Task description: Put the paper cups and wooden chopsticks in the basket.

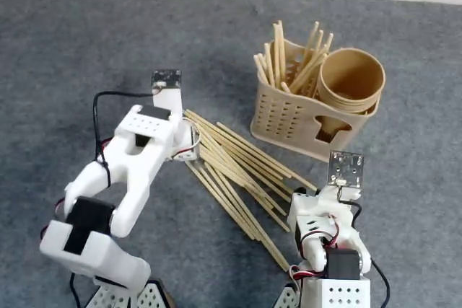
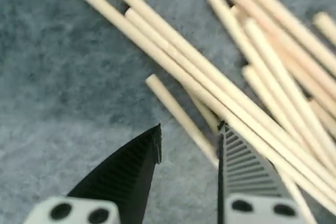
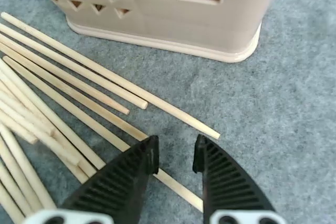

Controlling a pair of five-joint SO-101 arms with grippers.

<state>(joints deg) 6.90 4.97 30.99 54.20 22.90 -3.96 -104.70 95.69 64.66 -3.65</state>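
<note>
- The paper cups (image 1: 351,81) sit nested in one stack inside the basket (image 1: 289,117), at its end farther from the left arm, so we judge that half of the job done.
- A bunch of chopsticks (image 1: 292,55) stands upright in the basket beside the cups.
- Many loose chopsticks (image 1: 238,171) lie fanned across the grey counter (image 1: 86,48), between the two arms and just in front of the basket. These are what is left, and we count them the larger share of the sticks.
- The left pincer (image 2: 189,129) is about half open at the near end of the pile. One short-looking stick end lies between its jaws, but nothing is pinched yet.
- The right pincer (image 3: 176,148) hangs low over the far end of the pile, facing the basket wall. Its jaws are parted by a narrow gap and hold nothing, and a stick runs under the tips.
- We would put the task at past the middle, with repeated stick pickups to come.
</note>
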